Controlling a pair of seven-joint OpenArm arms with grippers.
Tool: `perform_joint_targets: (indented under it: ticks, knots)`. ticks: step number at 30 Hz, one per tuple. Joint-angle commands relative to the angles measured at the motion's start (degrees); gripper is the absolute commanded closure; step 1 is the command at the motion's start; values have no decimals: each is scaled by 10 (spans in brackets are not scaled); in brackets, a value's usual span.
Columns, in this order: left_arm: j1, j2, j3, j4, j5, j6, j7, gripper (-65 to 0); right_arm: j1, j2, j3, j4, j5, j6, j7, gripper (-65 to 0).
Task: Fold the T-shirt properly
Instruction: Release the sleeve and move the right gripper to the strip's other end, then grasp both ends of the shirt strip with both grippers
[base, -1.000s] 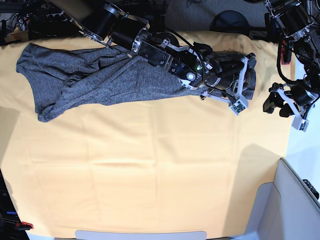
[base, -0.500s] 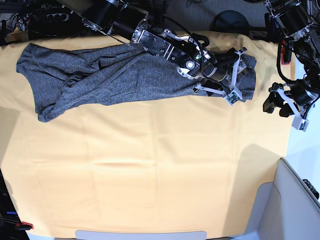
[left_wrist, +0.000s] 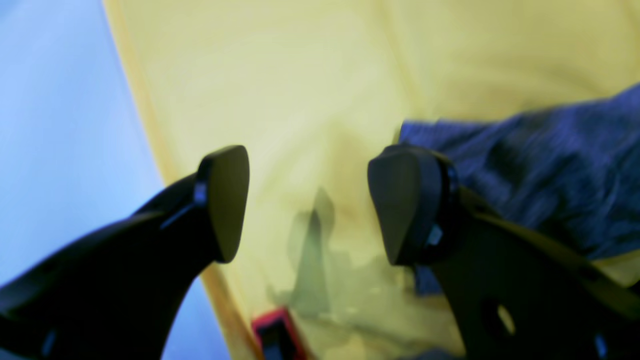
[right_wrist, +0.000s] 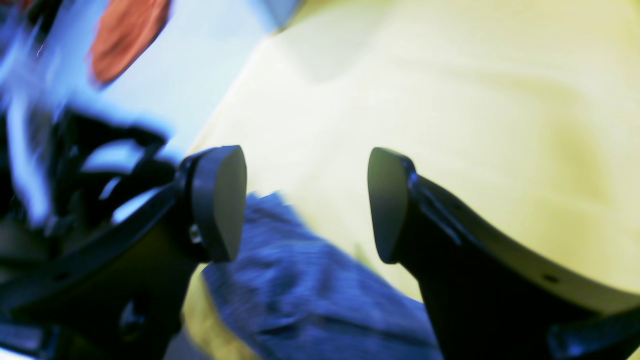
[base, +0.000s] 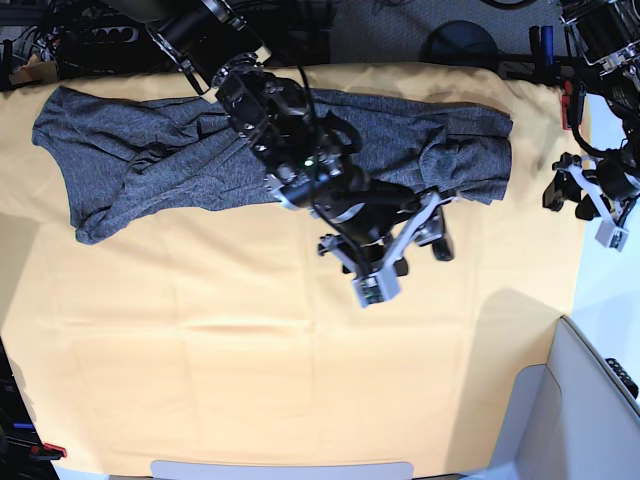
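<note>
The dark-grey T-shirt (base: 200, 160) lies stretched along the far side of the yellow cloth (base: 250, 350), its right end (base: 470, 150) bunched near the back right corner. My right gripper (base: 400, 238) hovers just in front of the shirt's right part, open and empty. In the right wrist view the right gripper (right_wrist: 307, 205) has a fold of shirt (right_wrist: 300, 305) below its jaws. My left gripper (base: 568, 192) stands open by the cloth's right edge. In the left wrist view the left gripper (left_wrist: 307, 205) sits over bare cloth, the shirt's end (left_wrist: 540, 180) to the right of it.
A red clamp (base: 568, 105) holds the cloth at the back right corner. A grey bin (base: 590, 400) stands at the front right. Dark cables and equipment (base: 100, 35) line the back edge. The yellow cloth's front half lies bare.
My right gripper opened, let go of the shirt's right end and swung toward the front and left. The shirt's end now rests on the cloth. The left arm shifted slightly.
</note>
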Motion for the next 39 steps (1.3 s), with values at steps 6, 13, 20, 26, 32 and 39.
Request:
perform_joint_targets:
  ticks: [6, 13, 20, 26, 32, 39]
  knots:
    - [54, -8, -2, 8, -11, -1, -4, -402, -38, 57, 108, 57, 3, 3, 13, -379]
    - [52, 36, -2, -11, -11, -1, 31, -402, -98, 102, 184, 66, 3, 3, 13, -379]
    - [10, 42, 22, -110, -11, -1, 39, -402, -153, 106, 287, 85, 4, 3, 13, -379]
    - [10, 43, 49, -140, -11, -1, 39, -402, -180, 106, 410, 90, 4, 3, 13, -379]
    - [10, 45, 62, -138, -13, -1, 39, -402, -201, 106, 517, 90, 4, 3, 11, -379]
    - [-6, 45, 61, -111, -58, -1, 39, -402, -221, 106, 596, 89, 4, 6, 11, -379]
